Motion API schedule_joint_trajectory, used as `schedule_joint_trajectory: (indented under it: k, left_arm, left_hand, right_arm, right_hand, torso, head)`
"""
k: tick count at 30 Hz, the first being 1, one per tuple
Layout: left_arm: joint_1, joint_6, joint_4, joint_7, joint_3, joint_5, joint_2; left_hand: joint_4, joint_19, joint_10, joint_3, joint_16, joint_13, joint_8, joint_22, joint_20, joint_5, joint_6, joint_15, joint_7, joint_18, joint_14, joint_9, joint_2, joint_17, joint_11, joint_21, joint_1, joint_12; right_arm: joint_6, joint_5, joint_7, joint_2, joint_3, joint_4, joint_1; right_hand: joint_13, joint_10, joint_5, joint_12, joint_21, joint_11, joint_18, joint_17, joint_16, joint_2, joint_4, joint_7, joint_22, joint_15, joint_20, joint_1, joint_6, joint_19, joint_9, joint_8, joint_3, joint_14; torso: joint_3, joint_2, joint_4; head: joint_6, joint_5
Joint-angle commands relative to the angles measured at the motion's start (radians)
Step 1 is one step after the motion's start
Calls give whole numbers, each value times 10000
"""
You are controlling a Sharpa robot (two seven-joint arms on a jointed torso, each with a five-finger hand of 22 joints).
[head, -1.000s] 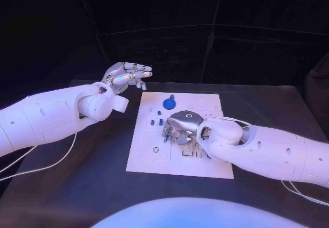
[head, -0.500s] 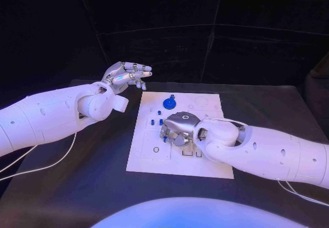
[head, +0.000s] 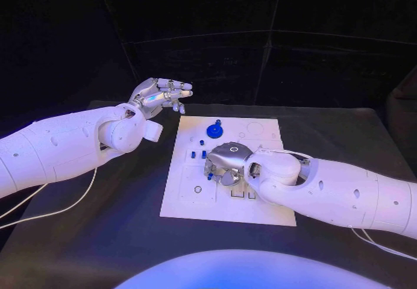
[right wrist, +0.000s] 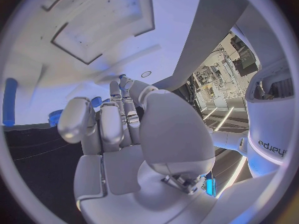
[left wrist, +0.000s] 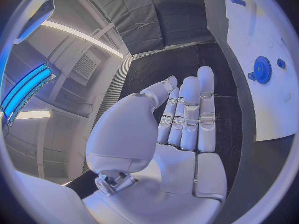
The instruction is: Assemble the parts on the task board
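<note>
From the head camera I see the white task board [head: 228, 205] lying flat in the middle of the black counter [head: 104, 241]. My right robot hand [head: 228, 164] is down over the board's middle, palm turned downward, fingers curled in close above the surface — small blue parts [head: 210, 176] show right at its fingertips, but I cannot tell whether it is pinching one or merely touching it. In the right wrist view those fingers [right wrist: 118, 109] lie side by side, reaching toward the board with a blue piece just past their tips. A round blue gear [head: 214, 130] sits on the board's far end, well apart from that hand, and two short blue pegs [head: 198, 155] stand just beside the hand on the board's left half. My left robot hand [head: 163, 94] hovers off the board's far left corner, above the counter, holding nothing — its fingers [left wrist: 190, 114] extended and lying loosely together, with the gear [left wrist: 262, 69] visible beyond them.
</note>
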Motion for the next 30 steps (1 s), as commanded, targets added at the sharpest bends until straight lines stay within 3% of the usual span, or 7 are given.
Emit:
schedule_joint_trajectory:
  k: [1, 7, 14, 17, 23, 30]
  left_arm:
    - [12, 109, -10, 116, 8, 46, 13]
    - [12, 119, -14, 101, 8, 46, 14]
    - [13, 135, -19, 46, 7, 46, 17]
    - [13, 117, -32, 27, 6, 46, 10]
    - [13, 99, -63, 6, 1, 46, 10]
    - [13, 132, -80, -22, -3, 46, 18]
  left_hand:
    - [-48, -75, -45, -5, -67, -12, 58, -14, -13, 35, -16, -1, 26, 134, -71, -14, -40, -8, 30, -44, 67, 35]
    - [-48, -75, -45, -5, -67, -12, 58, -14, -13, 35, -16, -1, 26, 134, -71, -14, -40, -8, 30, -44, 67, 35]
    - [-45, -77, -51, -4, -68, -13, 62, -14, -12, 38, -22, 1, 28, 133, -72, -15, -33, -14, 33, -45, 62, 38]
    - [-45, -77, -51, -4, -68, -13, 62, -14, -12, 38, -22, 1, 28, 133, -72, -15, -33, -14, 33, -45, 62, 38]
    - [-9, -83, -70, -36, -69, -14, 73, -19, 0, 22, -39, 15, 36, 127, -74, -19, -32, -30, 43, -55, -1, 49]
    - [-9, -83, -70, -36, -69, -14, 73, -19, 0, 22, -39, 15, 36, 127, -74, -19, -32, -30, 43, -55, -1, 49]
  right_arm:
    - [279, -256, -82, 25, -9, -4, 6]
    - [348, -279, -55, 113, -22, -41, -5]
    - [305, -281, -56, 157, -192, -64, -16]
    - [167, -281, -76, 166, -225, -89, -18]
    - [-445, -281, -91, 141, -247, -108, -19]
    - [-1666, -356, -228, -11, -252, 11, -31]
  right_hand:
    - [1, 60, 49, -44, -3, -25, 115, 0, 36, 33, -8, 82, -8, -57, -20, -98, 14, 11, 12, 63, 66, 344]
    - [2, 60, 50, -54, -12, -21, 117, -19, 28, 0, -17, 83, -24, -56, -18, -145, 12, 3, 13, 64, 54, 340]
    - [-11, -29, 91, -140, -23, 9, 116, -37, 33, -122, 77, 99, -39, -23, 3, -458, -84, -13, 0, 35, -90, 333]
    - [-27, -290, -252, -313, -27, 87, 113, -52, 43, -298, 274, 149, -40, 43, 55, -867, -307, -22, -21, 11, -397, 327]
    - [-36, -786, -338, -503, -85, 193, 130, -89, 43, -436, 342, 202, -123, 123, 124, -1006, -813, -78, -46, -9, -722, 302]
    - [-13, -1098, -199, -463, -155, 210, 152, -224, -31, -395, 324, 169, -223, 145, 169, -920, -1154, -138, -21, 32, -917, 256]
  torso:
    - [3, 8, -7]
    - [-5, 10, -13]
    - [-5, -1, -2]
    - [-4, 2, 0]
    - [-3, -3, -4]
    - [10, -2, -3]
  head:
    - [8, 2]
    - [14, -14]
    - [-7, -29]
    - [-14, -34]
    - [-5, -32]
    - [39, -54]
